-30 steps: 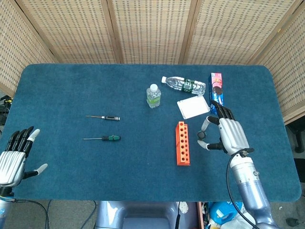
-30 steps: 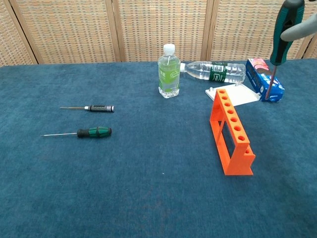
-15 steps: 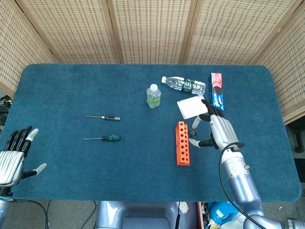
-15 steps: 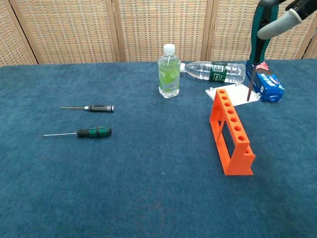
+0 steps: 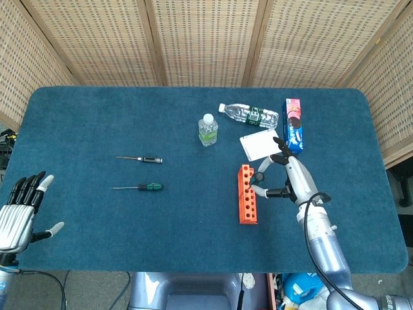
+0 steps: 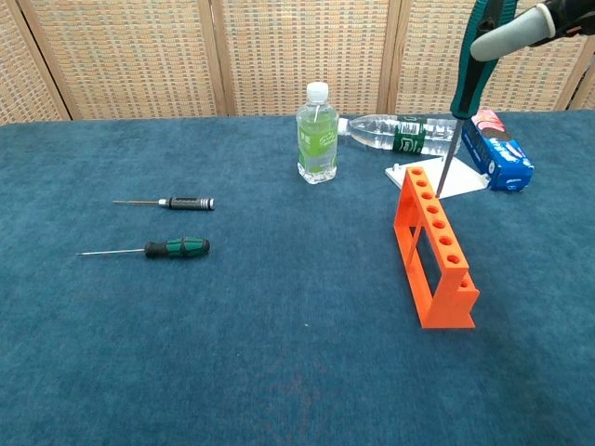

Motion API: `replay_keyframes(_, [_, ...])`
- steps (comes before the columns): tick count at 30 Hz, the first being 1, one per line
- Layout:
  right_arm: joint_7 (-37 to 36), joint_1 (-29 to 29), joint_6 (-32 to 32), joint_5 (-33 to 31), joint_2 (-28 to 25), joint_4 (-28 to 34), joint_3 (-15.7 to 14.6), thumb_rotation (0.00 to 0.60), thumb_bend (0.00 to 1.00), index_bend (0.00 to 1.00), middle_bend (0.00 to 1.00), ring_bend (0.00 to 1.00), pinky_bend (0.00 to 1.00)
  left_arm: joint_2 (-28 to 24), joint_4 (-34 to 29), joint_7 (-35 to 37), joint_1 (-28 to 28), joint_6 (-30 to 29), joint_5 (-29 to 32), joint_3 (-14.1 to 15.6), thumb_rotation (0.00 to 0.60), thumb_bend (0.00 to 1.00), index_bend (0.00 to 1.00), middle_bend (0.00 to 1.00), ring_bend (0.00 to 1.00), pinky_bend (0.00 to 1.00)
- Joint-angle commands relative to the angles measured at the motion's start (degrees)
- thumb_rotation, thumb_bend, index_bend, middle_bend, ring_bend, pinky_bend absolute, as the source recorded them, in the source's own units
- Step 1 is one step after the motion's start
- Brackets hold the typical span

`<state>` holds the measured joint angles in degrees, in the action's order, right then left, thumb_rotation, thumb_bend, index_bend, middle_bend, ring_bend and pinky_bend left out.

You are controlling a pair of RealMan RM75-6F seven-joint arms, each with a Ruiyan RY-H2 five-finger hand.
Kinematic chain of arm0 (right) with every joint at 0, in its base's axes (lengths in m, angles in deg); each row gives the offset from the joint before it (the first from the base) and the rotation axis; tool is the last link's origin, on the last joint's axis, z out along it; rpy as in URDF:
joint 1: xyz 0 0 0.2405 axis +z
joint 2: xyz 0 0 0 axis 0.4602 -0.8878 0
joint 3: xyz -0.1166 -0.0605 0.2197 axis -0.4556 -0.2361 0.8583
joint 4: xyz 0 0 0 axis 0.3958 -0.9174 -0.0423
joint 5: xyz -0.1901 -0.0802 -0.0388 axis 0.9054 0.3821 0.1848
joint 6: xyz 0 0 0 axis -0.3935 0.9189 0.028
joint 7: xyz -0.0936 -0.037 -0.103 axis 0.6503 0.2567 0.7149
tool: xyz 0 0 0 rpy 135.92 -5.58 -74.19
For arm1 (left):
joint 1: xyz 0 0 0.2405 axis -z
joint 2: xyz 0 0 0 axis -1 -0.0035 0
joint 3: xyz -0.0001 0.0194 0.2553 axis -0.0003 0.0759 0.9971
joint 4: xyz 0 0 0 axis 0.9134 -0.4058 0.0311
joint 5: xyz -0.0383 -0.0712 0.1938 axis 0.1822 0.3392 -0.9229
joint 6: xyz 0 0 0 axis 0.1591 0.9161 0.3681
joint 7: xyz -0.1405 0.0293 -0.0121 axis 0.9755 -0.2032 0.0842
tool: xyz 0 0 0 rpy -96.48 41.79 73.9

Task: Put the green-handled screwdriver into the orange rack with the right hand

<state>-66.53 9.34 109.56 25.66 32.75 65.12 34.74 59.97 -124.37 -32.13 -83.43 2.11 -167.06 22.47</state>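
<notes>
My right hand [image 5: 288, 179] [image 6: 528, 20] grips a green-handled screwdriver [image 6: 473, 65] nearly upright, tip down. In the chest view its shaft ends just above the far end of the orange rack [image 6: 435, 247] [image 5: 246, 194]. In the head view only the handle's dark top [image 5: 257, 177] shows, beside the rack's right side. A second green-handled screwdriver [image 5: 148, 187] [image 6: 177, 248] lies flat on the blue table at the left. My left hand [image 5: 19, 216] hovers open at the table's front left edge, holding nothing.
A black-handled screwdriver [image 5: 146, 159] [image 6: 178, 203] lies behind the green one. Behind the rack stand an upright bottle [image 5: 208, 129] [image 6: 316, 135], a lying bottle [image 5: 249, 115] [image 6: 400, 135], a white card [image 5: 261, 144] [image 6: 460, 179] and a blue box [image 5: 294, 124] [image 6: 497, 149].
My right hand has carried the upright screwdriver leftward, from right of the rack to over the rack's far end. The left hand has stayed put.
</notes>
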Motion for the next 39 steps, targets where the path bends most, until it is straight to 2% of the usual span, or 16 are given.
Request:
replay_keyframes(1, [-1.7,-0.4,0.7,-0.2,0.5,0.0,-0.1,0.6,0.19,0.64,0.0,0.0,0.0,0.1,0.0,-0.1,0.0,0.1,0.0,0.0,0.6,0.0,0.0,0.0,0.0,0.0])
replay_keyframes(11, [-4.9,-0.8,1.5,0.2,1.1,0.0,-0.4,0.6,0.19,0.64,0.0,0.0,0.0,0.2,0.0,-0.4,0.0,0.1,0.0,0.1,0.6,0.0,0.0,0.0,0.0,0.0])
replay_keyframes(28, [-5.5,0.4,2.4,-1.1,2.6,0.0,-1.8,0.6,0.19,0.64,0.0,0.0,0.0,0.2,0.0,-0.4,0.0,0.0,0.0,0.1,0.6,0.0,0.0,0.0,0.0,0.0])
replay_keyframes(39, [-5.0,1.6,3.3,-1.7,3.4,-0.8,-1.7,0.6,0.19,0.64,0.0,0.0,0.0,0.2,0.0,-0.4,0.0,0.1,0.0,0.1,0.6,0.0,0.0,0.0,0.0,0.0])
